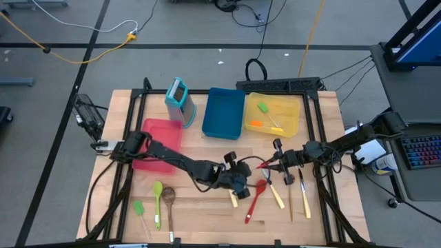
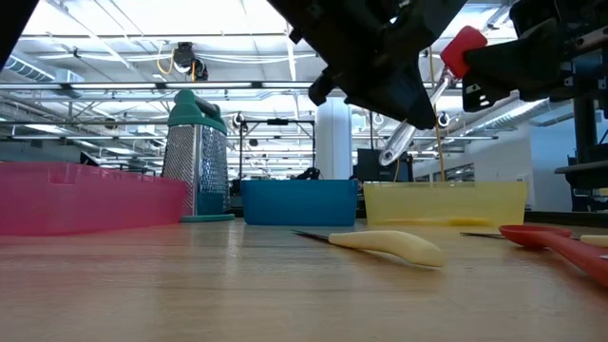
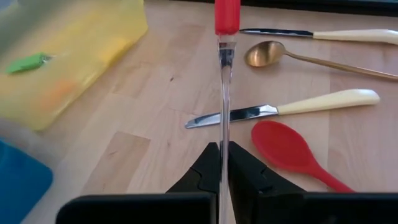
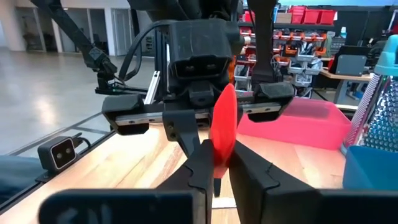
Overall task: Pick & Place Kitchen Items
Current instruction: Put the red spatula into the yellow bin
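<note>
Left wrist view: red mini spatula (image 3: 227,15), clear slim handle, red blade.

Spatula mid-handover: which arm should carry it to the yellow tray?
Right. The left gripper holds the spatula by its clear handle, and the right gripper clamps its red head. The yellow tray lies on the right arm's side; the left arm is stretched across the table's middle.
</note>
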You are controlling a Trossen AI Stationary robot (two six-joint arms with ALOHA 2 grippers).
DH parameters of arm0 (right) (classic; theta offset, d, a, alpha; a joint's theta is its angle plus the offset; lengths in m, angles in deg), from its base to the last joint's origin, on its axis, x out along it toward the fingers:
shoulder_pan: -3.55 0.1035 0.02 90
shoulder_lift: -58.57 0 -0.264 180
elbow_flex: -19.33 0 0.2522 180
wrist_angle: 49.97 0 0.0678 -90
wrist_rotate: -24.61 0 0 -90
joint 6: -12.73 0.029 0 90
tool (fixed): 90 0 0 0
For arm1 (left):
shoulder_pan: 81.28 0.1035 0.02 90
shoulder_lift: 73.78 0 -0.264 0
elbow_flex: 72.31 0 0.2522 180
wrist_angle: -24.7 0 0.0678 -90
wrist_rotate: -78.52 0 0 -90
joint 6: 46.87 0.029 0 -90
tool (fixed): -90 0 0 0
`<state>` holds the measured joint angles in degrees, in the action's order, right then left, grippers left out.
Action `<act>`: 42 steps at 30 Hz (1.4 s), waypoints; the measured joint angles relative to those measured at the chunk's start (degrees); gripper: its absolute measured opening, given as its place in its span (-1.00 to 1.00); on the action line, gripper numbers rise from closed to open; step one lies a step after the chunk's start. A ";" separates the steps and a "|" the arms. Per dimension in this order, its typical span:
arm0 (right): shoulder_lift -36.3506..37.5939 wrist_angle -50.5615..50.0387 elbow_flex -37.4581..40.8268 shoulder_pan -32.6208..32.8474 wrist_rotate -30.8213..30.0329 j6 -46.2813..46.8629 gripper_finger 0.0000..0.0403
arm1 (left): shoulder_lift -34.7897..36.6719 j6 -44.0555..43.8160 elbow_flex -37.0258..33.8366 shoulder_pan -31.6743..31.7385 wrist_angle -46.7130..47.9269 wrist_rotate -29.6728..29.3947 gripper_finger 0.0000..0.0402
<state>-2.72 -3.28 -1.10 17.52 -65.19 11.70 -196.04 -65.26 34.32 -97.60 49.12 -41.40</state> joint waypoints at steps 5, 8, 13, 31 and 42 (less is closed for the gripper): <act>-0.85 -0.04 -0.02 -0.05 0.68 0.30 -0.91 | -0.02 0.32 -0.03 1.05 -0.47 1.32 -0.95; -1.06 -0.18 -0.02 -0.04 1.04 0.81 -0.90 | -0.02 0.71 -0.03 1.05 -0.73 1.35 -0.95; -1.13 -0.94 -0.11 -0.04 1.34 2.05 -0.78 | -0.02 0.81 -0.03 1.05 -1.46 1.48 -0.95; 0.57 1.95 0.00 0.02 1.57 -1.06 -0.58 | 0.09 -1.55 0.23 0.20 1.74 0.80 -0.95; 1.39 2.37 0.00 0.00 1.35 -4.61 -0.64 | 0.07 -3.33 0.19 -0.34 4.19 0.37 -0.94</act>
<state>-1.33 -0.92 -1.10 17.52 -63.84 7.08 -195.97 -68.59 34.51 -97.94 53.32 -41.04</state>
